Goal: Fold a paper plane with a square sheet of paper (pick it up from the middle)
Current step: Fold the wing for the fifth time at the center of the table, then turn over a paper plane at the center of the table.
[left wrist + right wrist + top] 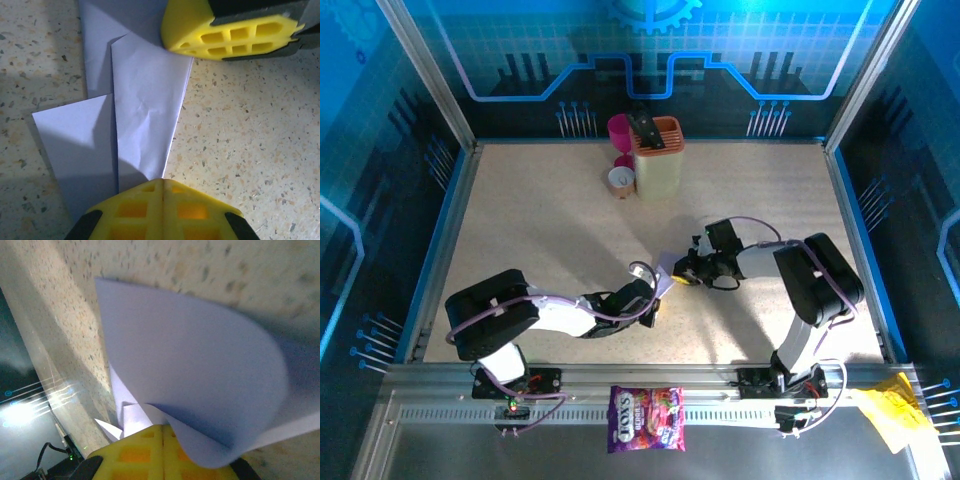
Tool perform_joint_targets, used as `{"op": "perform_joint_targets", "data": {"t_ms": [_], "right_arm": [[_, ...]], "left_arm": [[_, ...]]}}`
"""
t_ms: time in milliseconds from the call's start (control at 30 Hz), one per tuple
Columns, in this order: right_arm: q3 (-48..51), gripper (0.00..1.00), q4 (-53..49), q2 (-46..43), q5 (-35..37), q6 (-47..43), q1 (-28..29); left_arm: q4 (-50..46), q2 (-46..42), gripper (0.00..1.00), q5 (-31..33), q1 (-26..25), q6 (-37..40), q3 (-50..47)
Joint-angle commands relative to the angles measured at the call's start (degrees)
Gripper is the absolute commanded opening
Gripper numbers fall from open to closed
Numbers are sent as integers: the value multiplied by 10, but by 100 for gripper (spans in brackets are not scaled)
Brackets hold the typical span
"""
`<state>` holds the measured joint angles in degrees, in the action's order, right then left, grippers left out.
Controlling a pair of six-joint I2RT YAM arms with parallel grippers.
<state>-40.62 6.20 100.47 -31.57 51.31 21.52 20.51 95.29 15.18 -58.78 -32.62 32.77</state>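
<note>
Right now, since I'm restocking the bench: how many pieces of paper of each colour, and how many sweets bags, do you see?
Lilac folded paper: 1
Yellow crumpled paper: 1
Sweets bag: 1
Total: 3

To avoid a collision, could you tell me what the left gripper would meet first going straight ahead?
Holding the folded paper, the left gripper would likely meet the right gripper next, though depth is unclear.

The pale lilac paper [145,115], folded into overlapping flaps, curls up centrally on the table [520,230].
</note>
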Motion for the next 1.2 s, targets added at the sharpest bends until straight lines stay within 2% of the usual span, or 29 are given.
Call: {"op": "perform_joint_targets", "data": {"t_ms": [0, 100, 200, 433, 567, 733, 933, 1067, 1100, 1167], "right_arm": [[-9, 10, -46, 11, 67, -25, -40], [-16, 17, -51, 17, 67, -33, -61], [-23, 18, -58, 23, 69, -39, -86], [-44, 18, -64, 41, 64, -40, -152], [-67, 19, -68, 46, 61, -25, -164], [-62, 17, -78, -1, 60, -18, -162], [-21, 15, -78, -87, 55, 2, -118], [5, 13, -63, -108, 63, 12, -95], [11, 12, -62, -108, 66, 10, -93], [23, 10, -56, -109, 68, 8, -89]], "left_arm": [[-143, 57, 0, -49, -11, -14, -33], [-145, 64, 0, -50, -13, -14, -29], [-144, 67, 0, -51, -15, -14, -29], [-141, 73, 0, -52, -16, -15, -27], [-141, 73, 0, -51, -18, -15, -27], [-151, 61, 0, -48, -18, -8, -21], [-148, 51, 0, -46, -18, -6, -19], [-140, -9, 0, -52, -18, -7, -23], [-143, -32, 2, -56, -18, -7, -19], [-146, -86, 19, -60, -16, -9, -9]]}}
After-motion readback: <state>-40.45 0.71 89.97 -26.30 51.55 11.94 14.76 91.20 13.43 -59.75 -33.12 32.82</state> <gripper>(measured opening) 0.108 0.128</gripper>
